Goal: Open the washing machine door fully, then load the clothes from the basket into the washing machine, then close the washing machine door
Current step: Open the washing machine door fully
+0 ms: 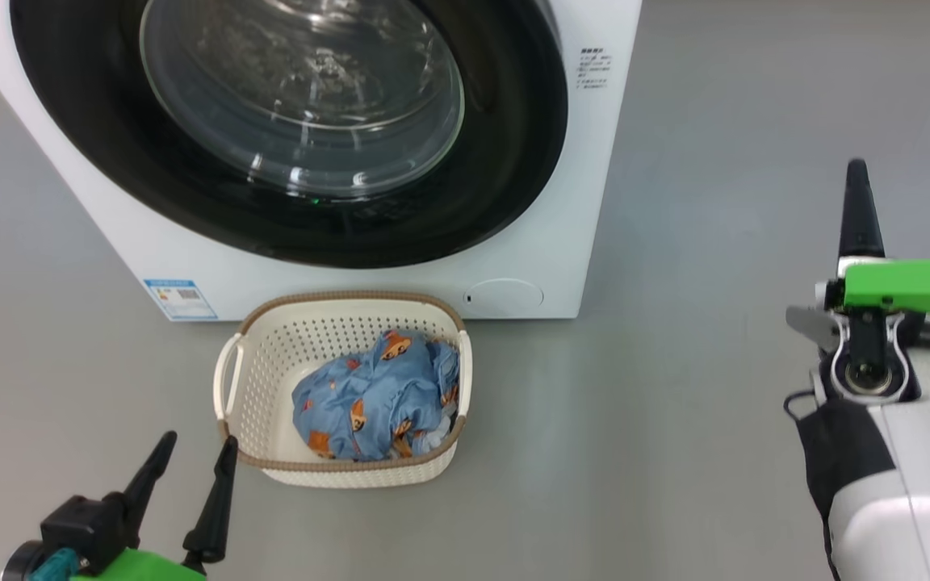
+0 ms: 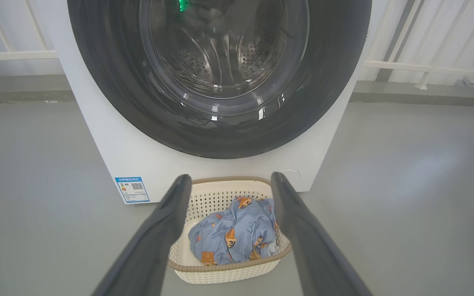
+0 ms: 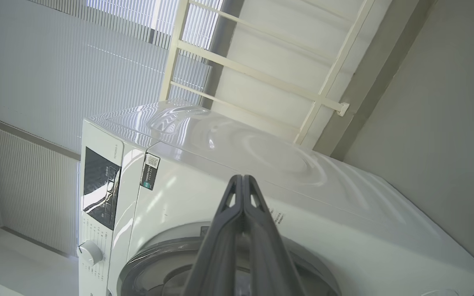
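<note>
Facing a shut door (image 1: 303, 97): glossy black ring and glass bowl lying flush on the front of the washing machine (image 1: 352, 278), steel drum visible through the glass. Step in hand, by the look of it: getting that door open, all the way.

Basket (image 1: 344, 300) on the floor just in front of the machine, under the lower curve of the door; touching the front panel or only near it, cannot tell. Clothes (image 1: 372, 395) bundled inside, toward the right half, nothing hanging over the rim.

Left gripper (image 1: 198, 440) low by the near-left corner of the basket, fingers spread wide, nothing between them. Right gripper (image 1: 856, 171) raised out to the right, well apart from the machine, fingers pressed together into one point, holding nothing.

Notes for doing it well:
- Probably a job for the right arm, with the closed tip used as a hook.
- No handle or catch made out on the ring; find the recess before committing.
- Come in from the side, slip the tip behind the edge, then pull along the hinge's arc, not straight back.
- Keep off the glass bowl.
- Mind the basket below the swing; likely clear, but worth checking.
- Hold the left arm low and out of the way.
- Swing to full open, leaving room for loading.
</note>
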You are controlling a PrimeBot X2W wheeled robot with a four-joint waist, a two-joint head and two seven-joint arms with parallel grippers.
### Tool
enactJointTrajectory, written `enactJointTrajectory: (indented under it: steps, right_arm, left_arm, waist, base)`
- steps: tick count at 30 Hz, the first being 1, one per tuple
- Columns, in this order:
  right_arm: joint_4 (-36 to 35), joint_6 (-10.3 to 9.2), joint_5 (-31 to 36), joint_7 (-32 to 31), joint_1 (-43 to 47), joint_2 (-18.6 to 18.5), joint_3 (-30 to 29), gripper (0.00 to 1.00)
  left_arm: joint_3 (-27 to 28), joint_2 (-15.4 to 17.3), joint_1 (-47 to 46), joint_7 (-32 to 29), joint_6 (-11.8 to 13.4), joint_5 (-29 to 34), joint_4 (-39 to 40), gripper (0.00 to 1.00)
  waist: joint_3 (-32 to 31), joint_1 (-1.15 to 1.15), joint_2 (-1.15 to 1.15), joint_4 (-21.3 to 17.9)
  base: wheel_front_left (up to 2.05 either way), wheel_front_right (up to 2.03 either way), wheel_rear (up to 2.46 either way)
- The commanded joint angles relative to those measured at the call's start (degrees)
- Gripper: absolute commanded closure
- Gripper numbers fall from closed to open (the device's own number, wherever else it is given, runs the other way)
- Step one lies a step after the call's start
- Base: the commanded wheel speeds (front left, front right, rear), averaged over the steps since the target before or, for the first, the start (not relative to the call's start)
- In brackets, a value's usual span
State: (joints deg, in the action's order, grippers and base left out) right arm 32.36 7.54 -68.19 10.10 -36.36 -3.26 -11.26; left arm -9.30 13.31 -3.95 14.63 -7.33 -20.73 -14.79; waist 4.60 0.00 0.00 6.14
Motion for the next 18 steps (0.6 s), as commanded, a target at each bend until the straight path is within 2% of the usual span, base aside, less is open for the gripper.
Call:
enactJointTrajectory:
  steps: [1,8,18]
  right_arm:
    - [-0.22,-0.05,-2.22,-1.77,-3.48,0.38,0.88,1.0]
    - [5.74,-0.05,-5.67,-7.87,-11.51,-0.62,-2.3,1.0]
    - [12.81,-0.05,-4.8,-16.97,-23.45,-3.01,-2.82,1.0]
  left_arm:
    - [1.72,1.91,-2.83,0.37,-0.15,-0.73,1.53,0.0]
    - [0.93,2.61,-4.53,0.37,-0.15,-1.8,2.21,0.0]
    - [-0.03,3.32,-6.24,0.37,-0.15,-3.14,2.89,0.0]
  waist:
    - [1.45,0.0,0.0,0.81]
    - [4.42,0.0,0.0,1.65]
    - [8.52,0.0,0.0,2.2]
  base:
    - [0.0,0.0,0.0]
    - [0.0,0.0,0.0]
    - [0.0,0.0,0.0]
